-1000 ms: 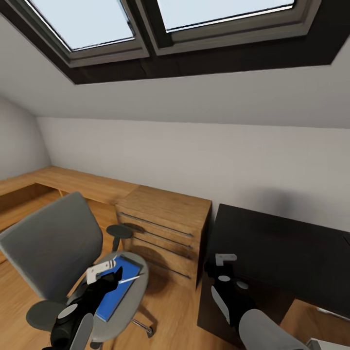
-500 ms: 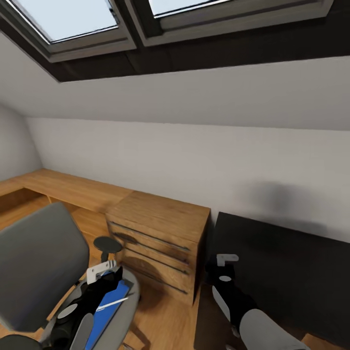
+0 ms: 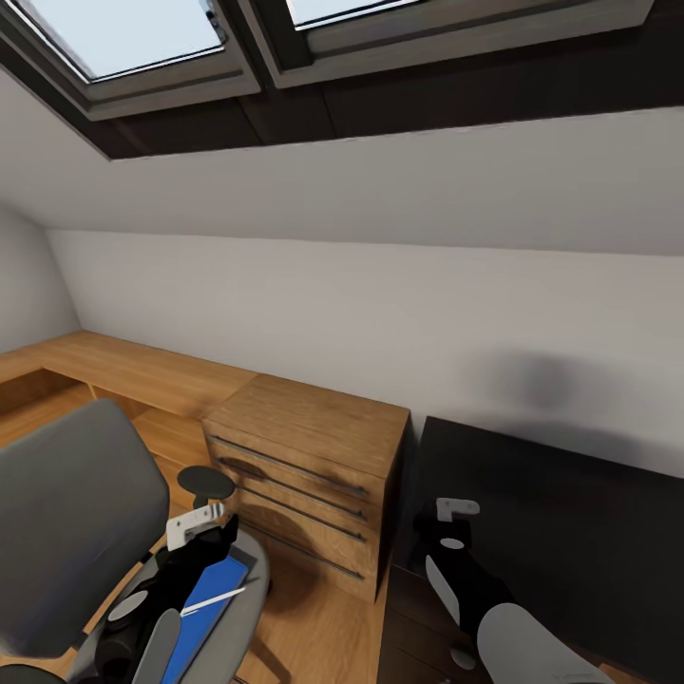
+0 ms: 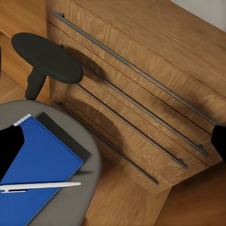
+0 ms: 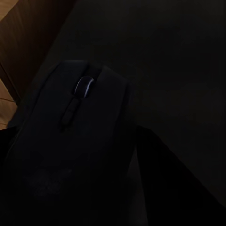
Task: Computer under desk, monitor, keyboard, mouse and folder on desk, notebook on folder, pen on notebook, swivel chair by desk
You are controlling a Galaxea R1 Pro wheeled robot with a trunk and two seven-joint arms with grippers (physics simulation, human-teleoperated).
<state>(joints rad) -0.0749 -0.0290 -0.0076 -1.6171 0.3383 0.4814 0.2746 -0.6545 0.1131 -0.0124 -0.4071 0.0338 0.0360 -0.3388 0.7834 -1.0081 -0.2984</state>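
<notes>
Head view: the left gripper (image 3: 204,532) hangs over the swivel chair (image 3: 81,532) seat, where the folder (image 3: 204,608) lies with the pen (image 3: 214,601) across it. The left wrist view adds a dark band along the folder, possibly the notebook or just a shadow. Its finger spread is wide. Right wrist view: the mouse (image 5: 80,141) sits between the right gripper's fingers, apparently clamped, above the black worktop (image 3: 570,541).
</notes>
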